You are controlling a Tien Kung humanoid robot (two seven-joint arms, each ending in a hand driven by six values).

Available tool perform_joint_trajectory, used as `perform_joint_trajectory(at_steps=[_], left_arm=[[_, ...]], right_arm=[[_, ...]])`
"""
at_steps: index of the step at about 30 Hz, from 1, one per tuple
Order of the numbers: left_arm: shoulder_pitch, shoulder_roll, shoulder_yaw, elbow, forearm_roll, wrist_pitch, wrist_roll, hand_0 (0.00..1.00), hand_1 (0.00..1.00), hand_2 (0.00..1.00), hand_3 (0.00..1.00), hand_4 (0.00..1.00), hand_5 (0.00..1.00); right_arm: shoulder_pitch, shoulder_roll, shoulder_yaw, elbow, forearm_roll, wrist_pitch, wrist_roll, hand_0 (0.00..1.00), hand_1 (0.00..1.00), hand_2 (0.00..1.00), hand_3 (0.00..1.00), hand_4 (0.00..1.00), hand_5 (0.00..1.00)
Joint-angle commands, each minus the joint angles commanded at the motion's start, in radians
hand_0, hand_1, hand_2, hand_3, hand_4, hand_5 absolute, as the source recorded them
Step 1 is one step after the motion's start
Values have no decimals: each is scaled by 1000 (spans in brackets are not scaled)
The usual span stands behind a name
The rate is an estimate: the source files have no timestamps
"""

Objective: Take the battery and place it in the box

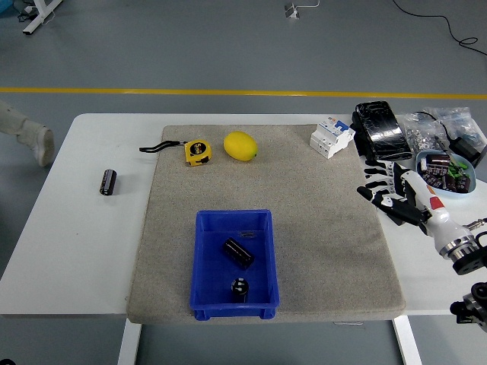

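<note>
**Right hand empty at the mat's right edge, two batteries in the box**

So the right hand (397, 199) sits at the right edge of the beige mat (319, 228), fingers spread, holding nothing. The blue box (199, 262) is at the mat's near edge with two black batteries inside: one lying down (238, 252), one standing on end (240, 288). A third battery (108, 182) lies on the bare white table (68, 251) near its left edge. Along the mat's far edge: a yellow tape measure (198, 151) (print on it is too small to read), a lemon (240, 146) just beside it, and a white breaker block (332, 137) at the far right corner.
</note>
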Motion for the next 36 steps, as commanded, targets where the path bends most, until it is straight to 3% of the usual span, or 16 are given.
perform_joint_trajectory(at_steps=[4,5,8,9,16,20,26,36], left_arm=[[1,-2,1,-2,11,-2,-2,711,707,722,639,667,672],[1,-3,-3,-2,18,-2,-2,710,710,722,639,666,672],[2,-4,-10,-2,34,-1,-1,710,710,722,639,666,672],[2,-5,-10,-2,37,0,-1,710,710,722,639,666,672],[-1,-9,-27,1,66,4,2,710,708,726,639,667,672],[-1,-10,-25,2,71,7,0,710,711,729,639,666,671],[-1,-14,-10,4,52,19,-8,711,710,731,639,664,670],[2,-17,16,5,22,42,-21,709,704,735,640,665,669]], right_arm=[[-82,43,80,36,169,132,24,735,740,819,850,998,818],[-103,57,100,48,208,160,33,914,851,877,915,998,985],[-157,84,143,81,337,196,52,914,851,877,915,998,985],[-178,87,151,98,386,191,57,914,851,877,915,998,985],[-244,84,148,148,375,127,70,945,883,896,939,998,998],[-262,86,133,161,369,57,88,949,883,894,934,998,998],[-266,89,125,172,370,11,112,949,881,889,928,998,998],[-249,86,120,185,352,7,107,945,881,878,907,998,998]])
